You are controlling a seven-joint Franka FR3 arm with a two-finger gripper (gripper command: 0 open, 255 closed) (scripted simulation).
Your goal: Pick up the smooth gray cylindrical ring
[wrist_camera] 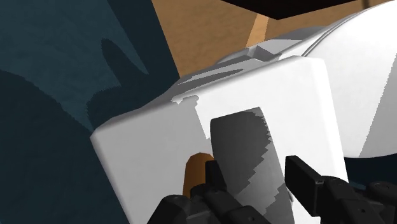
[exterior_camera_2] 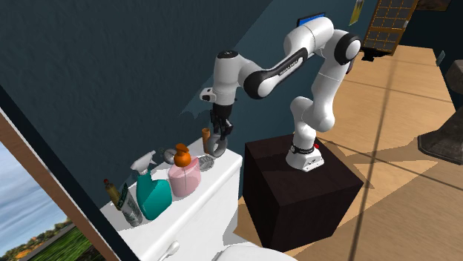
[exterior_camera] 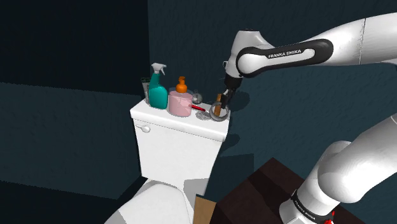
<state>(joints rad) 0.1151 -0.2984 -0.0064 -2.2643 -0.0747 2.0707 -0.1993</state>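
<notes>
Grey ring (wrist_camera: 245, 159) is seen clasped between the fingers (wrist_camera: 305, 178): gripper (exterior_camera: 220, 109) closed on it, over the end of the toilet tank lid (exterior_camera: 167, 121) at the shoulder view's right. The ring appears on edge, with the band facing the wrist camera and the hole sideways. Whether it is clear of the lid cannot be told. A small brown bottle (wrist_camera: 193, 173) is just beside one finger. A pink soap dispenser (exterior_camera: 180, 102) is near along the lid, and the wall is close behind. Open room is judged to be straight up.
</notes>
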